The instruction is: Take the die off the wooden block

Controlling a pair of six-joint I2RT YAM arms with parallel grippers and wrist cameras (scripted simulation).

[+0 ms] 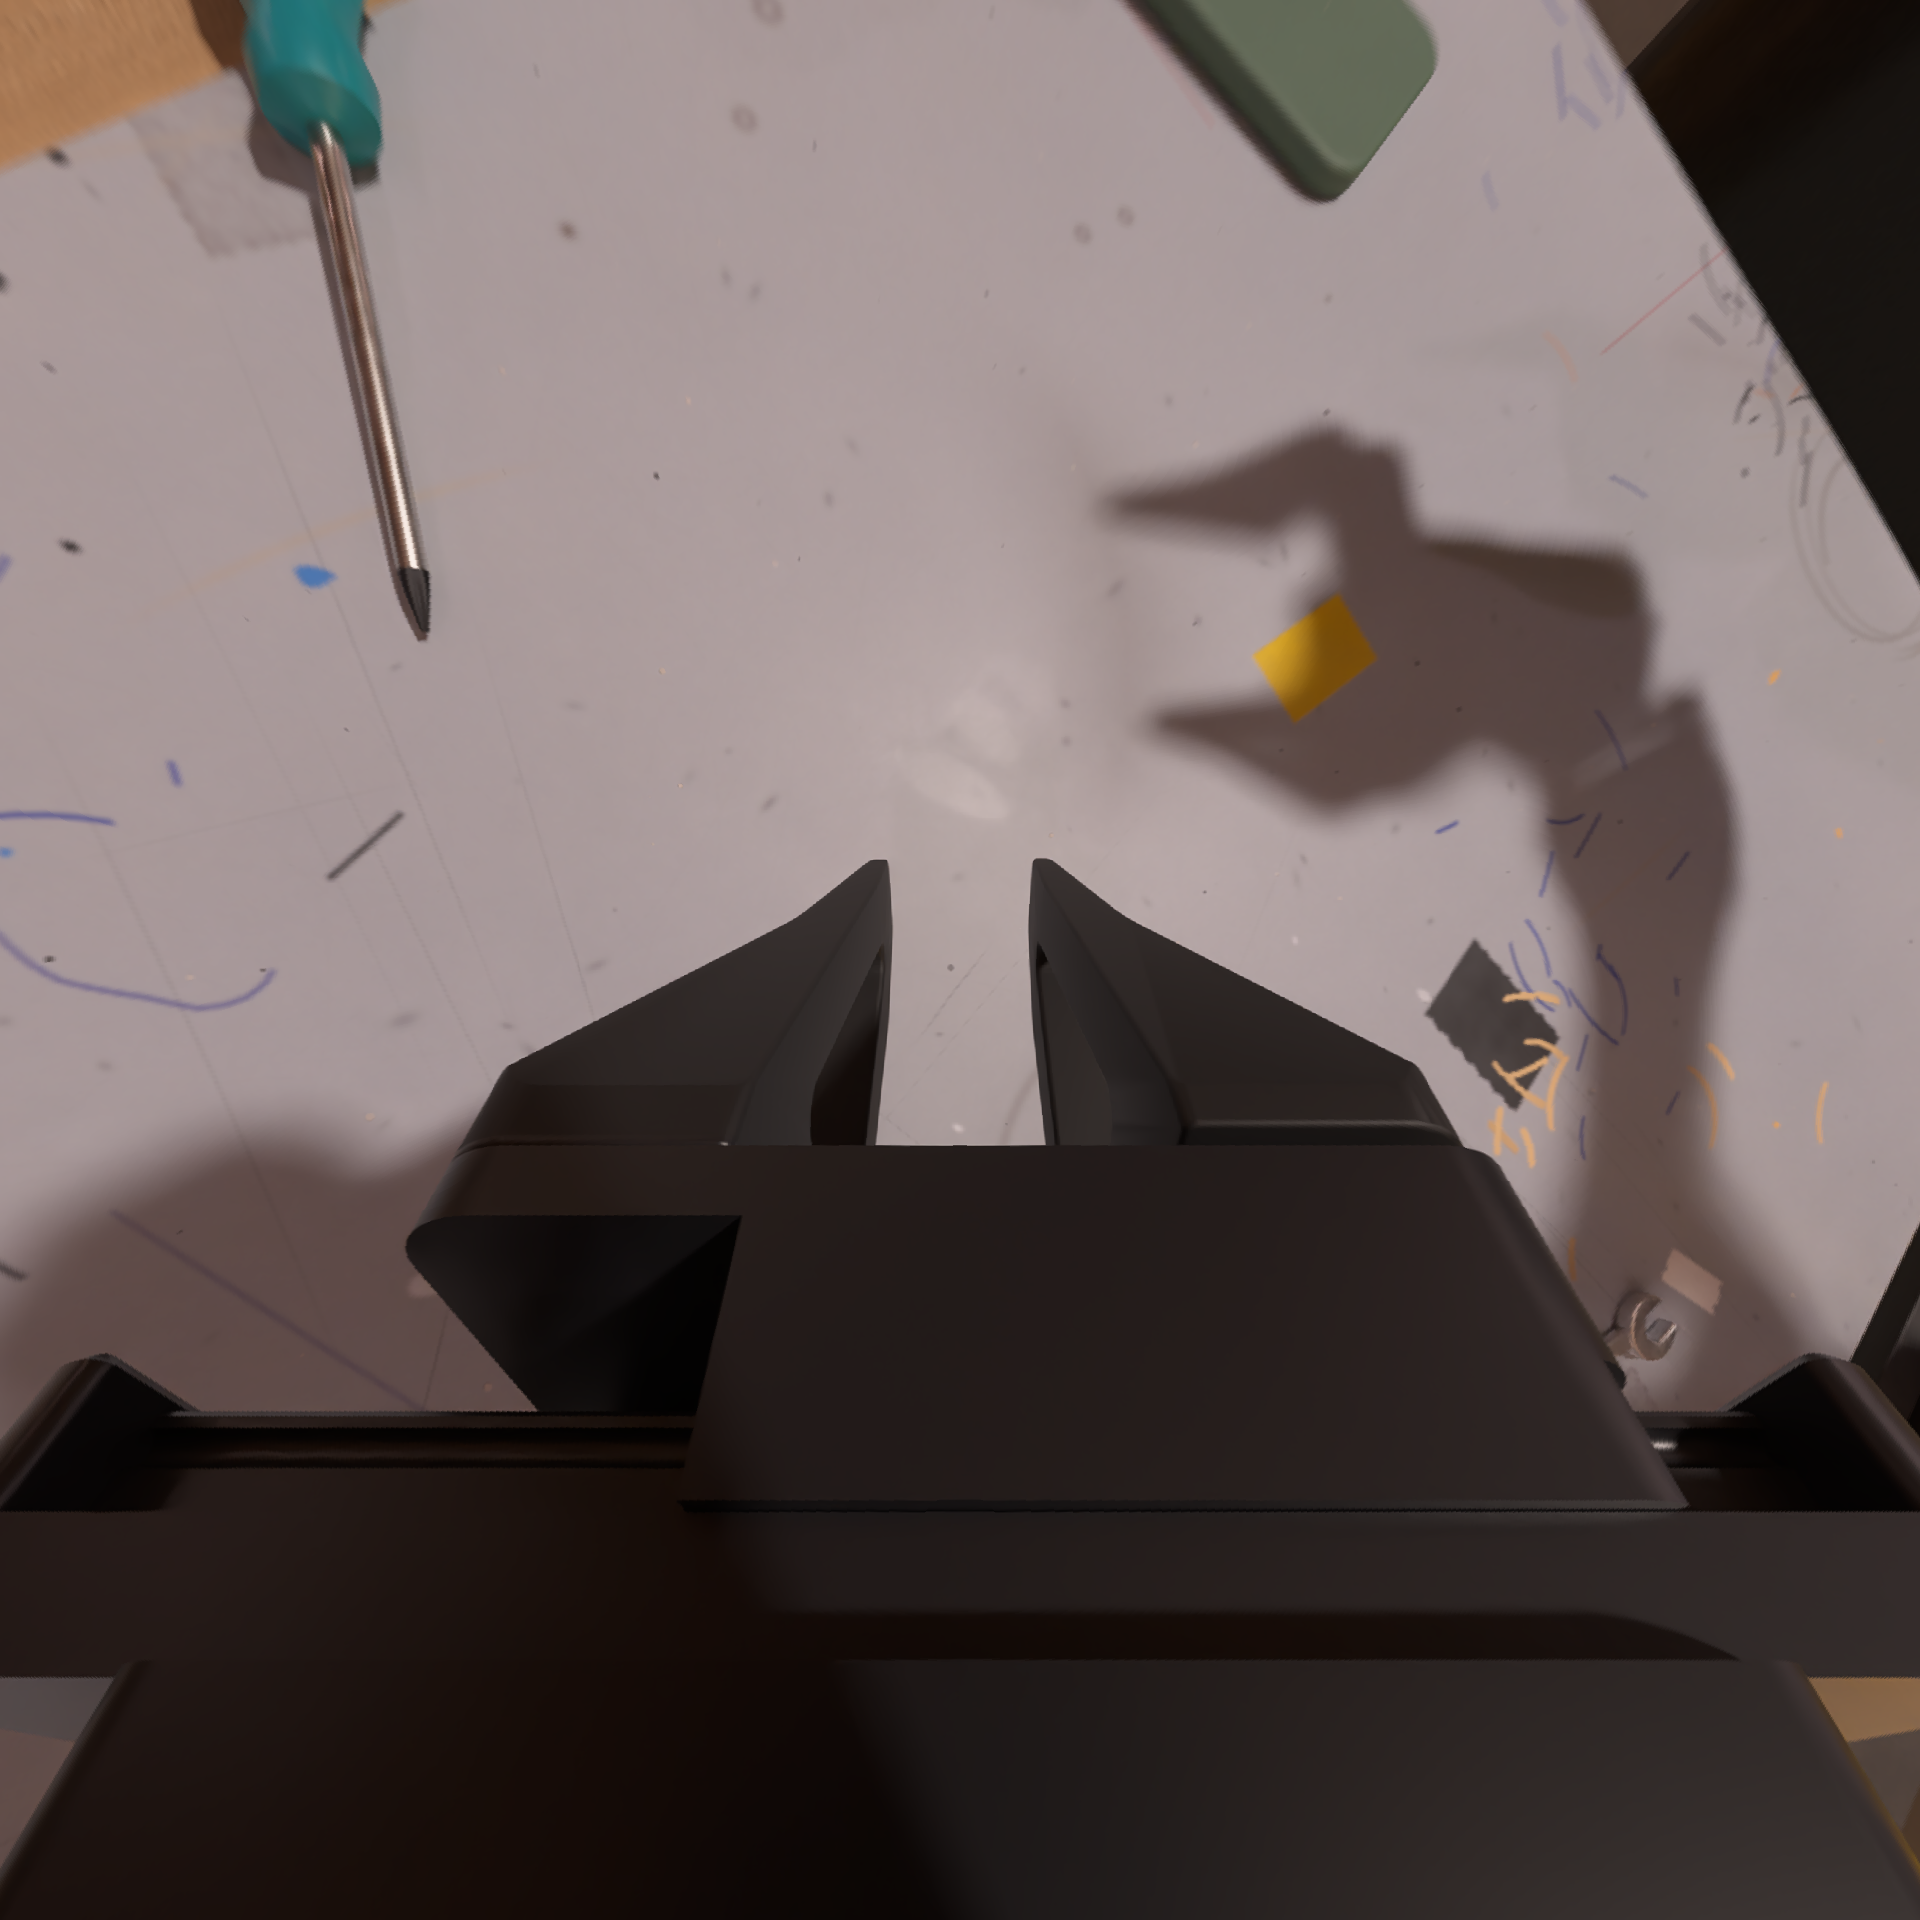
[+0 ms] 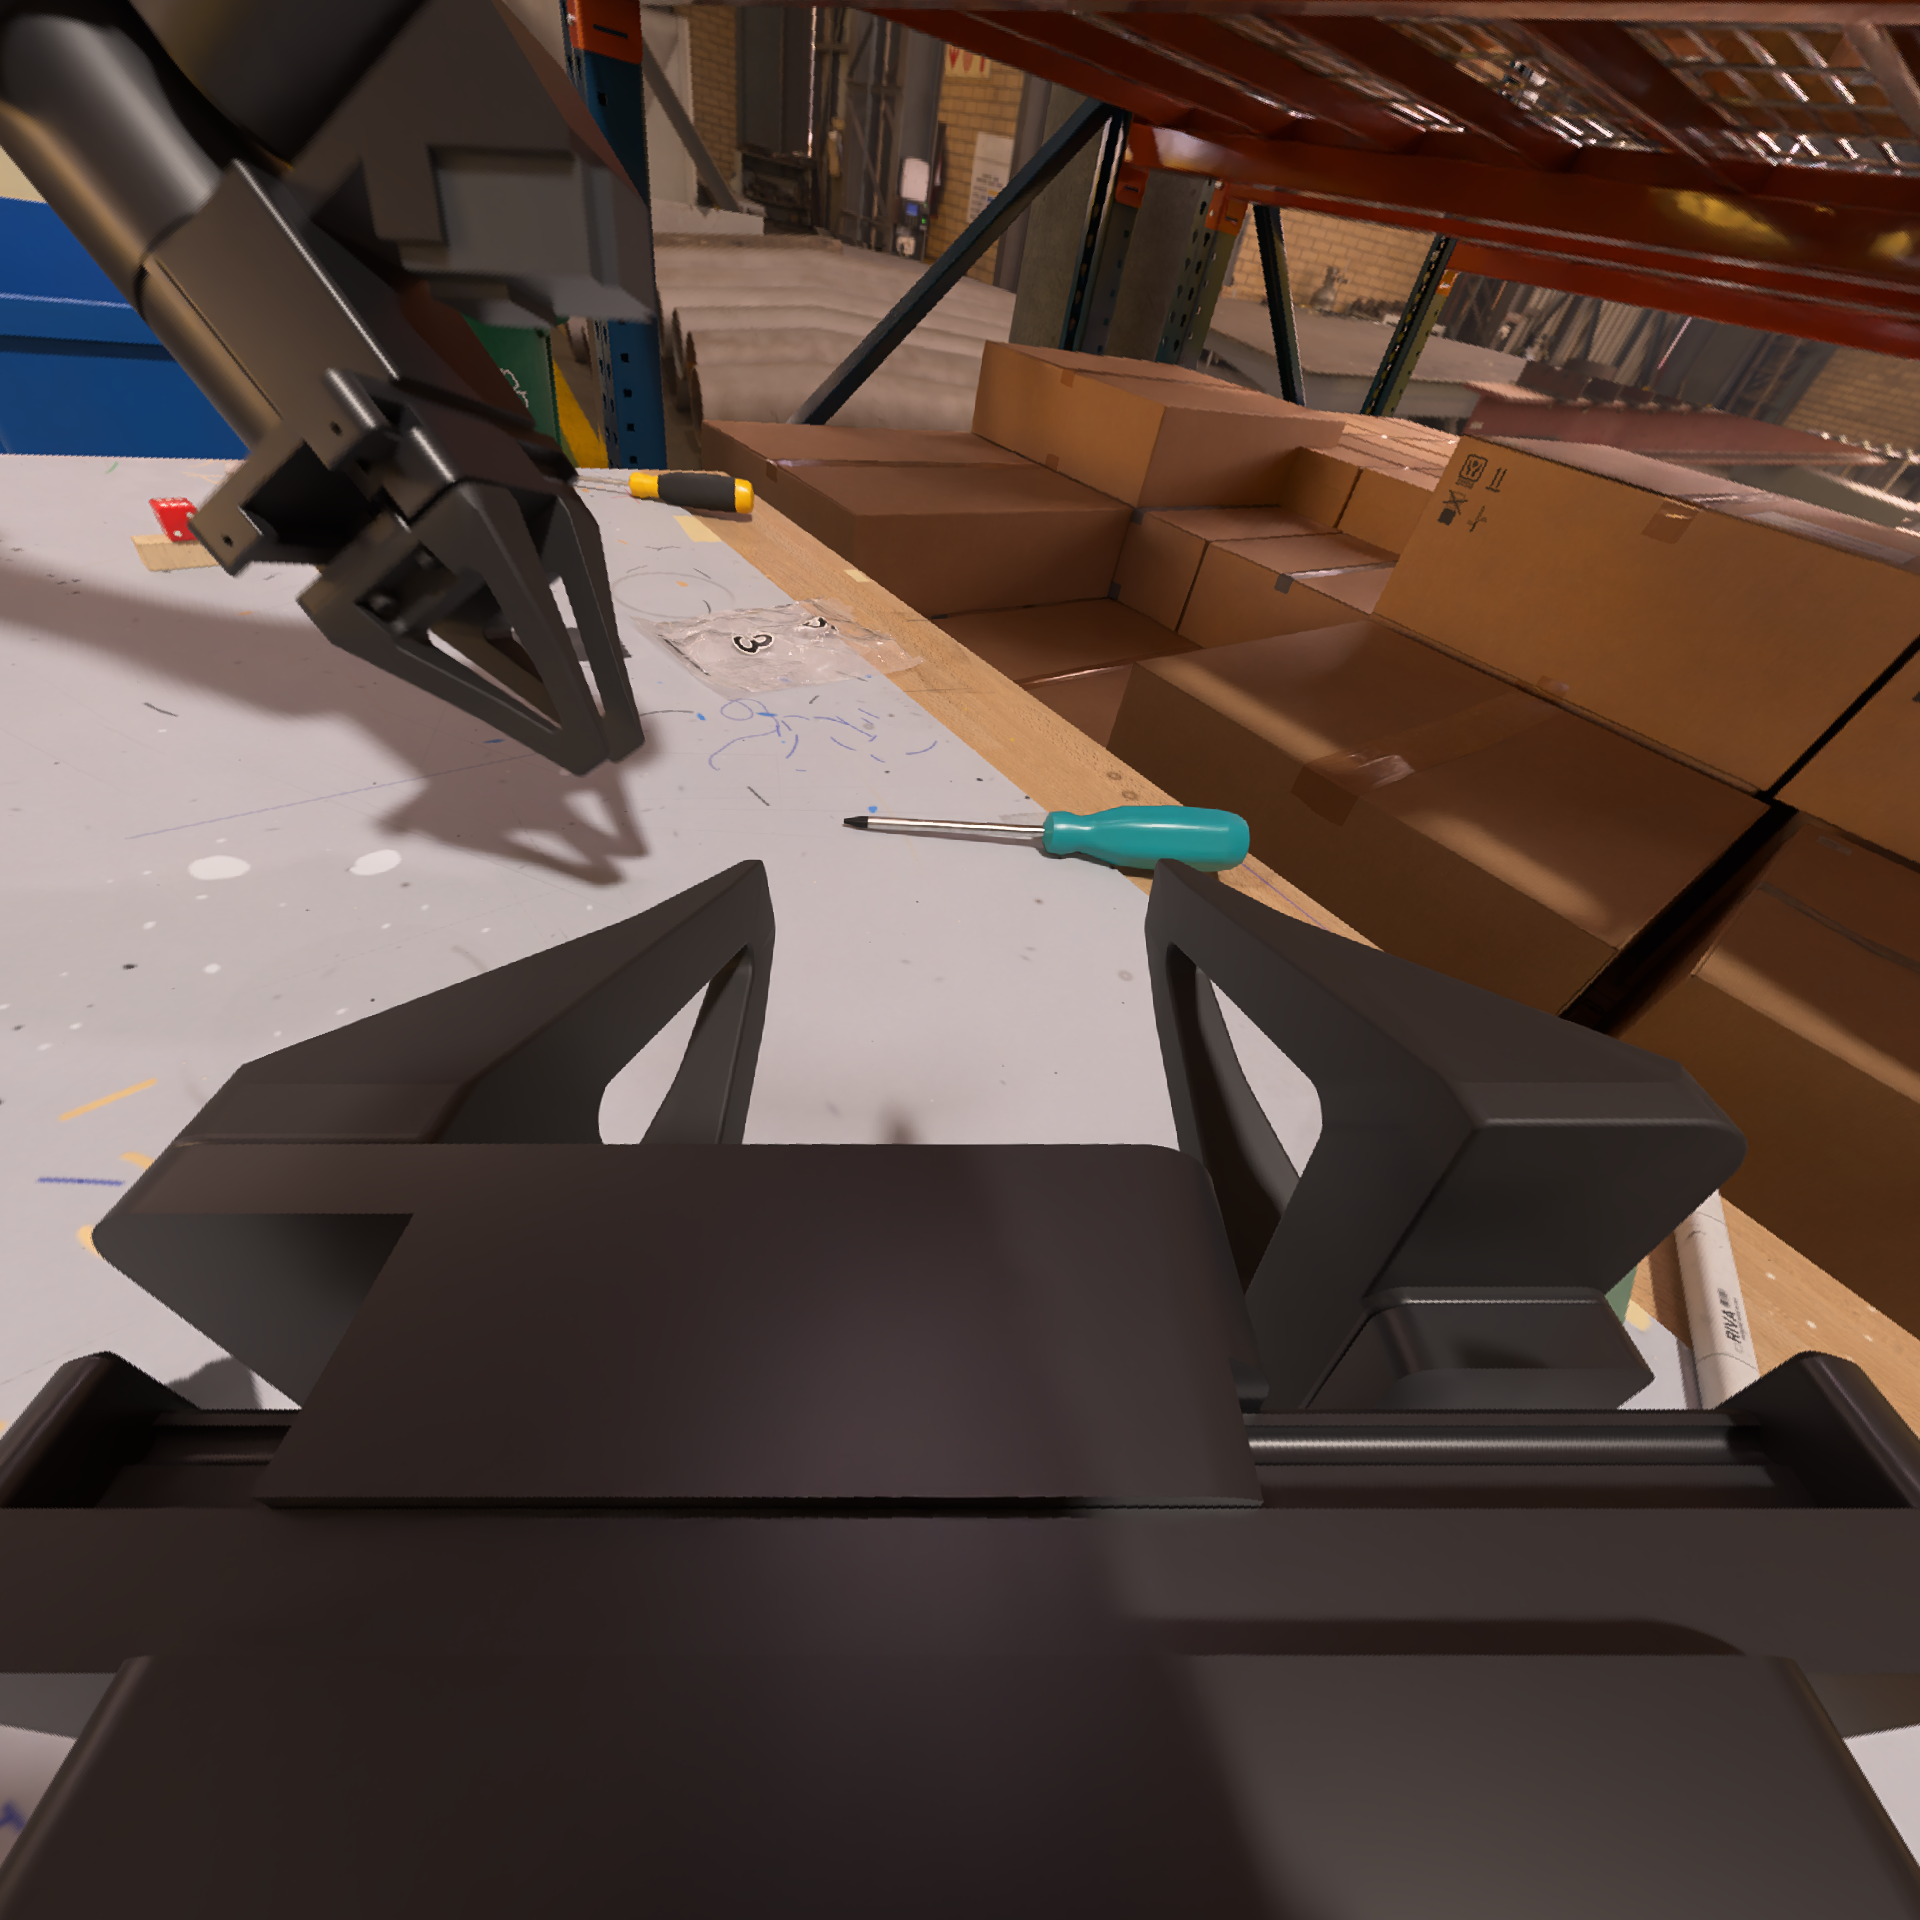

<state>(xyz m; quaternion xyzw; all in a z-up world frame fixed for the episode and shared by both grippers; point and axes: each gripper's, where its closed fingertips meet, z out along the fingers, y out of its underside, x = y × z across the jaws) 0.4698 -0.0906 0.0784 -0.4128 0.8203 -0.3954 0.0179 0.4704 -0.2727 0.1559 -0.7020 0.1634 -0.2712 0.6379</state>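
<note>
A small red die [image 2: 171, 516] sits on a flat wooden block [image 2: 166, 553] at the far left of the grey table in the right wrist view. Neither shows in the left wrist view. My left gripper [image 1: 961, 868] hangs over bare table with its fingers a narrow gap apart and nothing between them. It also shows in the right wrist view [image 2: 613, 758], to the right of the die and well apart from it. My right gripper [image 2: 956, 883] is open and empty, low over the table, far from the die.
A teal screwdriver [image 2: 1143, 836] lies near the table's wooden edge [image 2: 935, 665]; it also shows in the left wrist view [image 1: 312, 83]. Also on the table are a yellow-black screwdriver [image 2: 694, 490], a plastic bag [image 2: 779, 644], a green block [image 1: 1299, 73] and a small wrench [image 1: 1647, 1335]. Cardboard boxes [image 2: 1351, 623] stand beyond the edge.
</note>
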